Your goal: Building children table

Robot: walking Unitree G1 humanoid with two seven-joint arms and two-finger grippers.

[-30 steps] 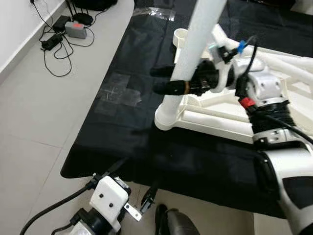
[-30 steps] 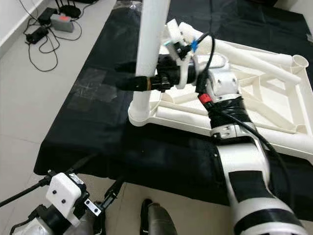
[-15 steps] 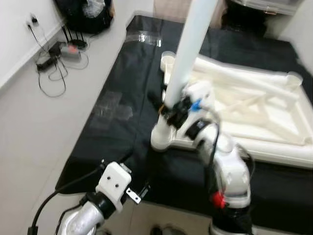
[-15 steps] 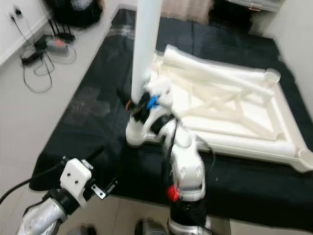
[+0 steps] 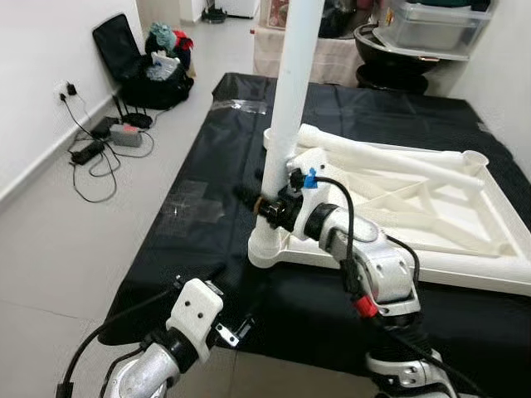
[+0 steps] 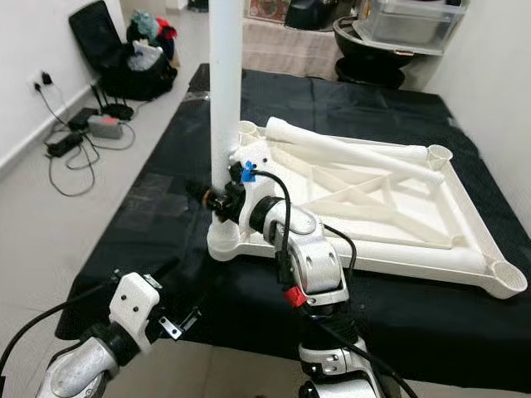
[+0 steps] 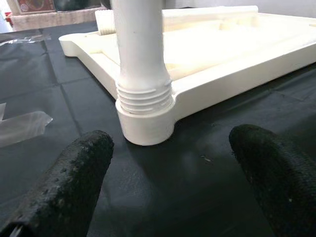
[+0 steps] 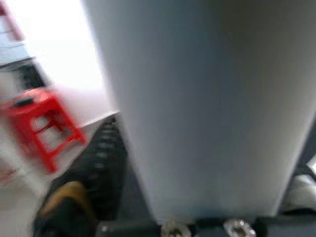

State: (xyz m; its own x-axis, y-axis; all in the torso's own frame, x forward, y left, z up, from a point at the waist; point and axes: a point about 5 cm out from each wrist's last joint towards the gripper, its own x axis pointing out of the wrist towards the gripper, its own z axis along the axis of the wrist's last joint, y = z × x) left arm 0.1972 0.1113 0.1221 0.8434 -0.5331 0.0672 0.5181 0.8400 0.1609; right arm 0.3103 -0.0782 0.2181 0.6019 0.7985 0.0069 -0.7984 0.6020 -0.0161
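Leg point(image 5: 290, 91), white and upright, is seated in the near corner socket of the overturned tabletop point(image 5: 431, 207), which is laid on a table covered with black cloth. The right gripper point(image 5: 264, 205) is clamped on the leg well above the socket. In the left wrist view the leg's ribbed base point(image 7: 144, 96) is seen in the socket, with both black fingers point(image 7: 74, 173) spread wide apart and nothing held between them. The left gripper point(image 5: 228, 325) is held low at the table's near edge. Cables point(image 5: 91, 153) and a bag point(image 5: 145, 70) are seen by the wall.
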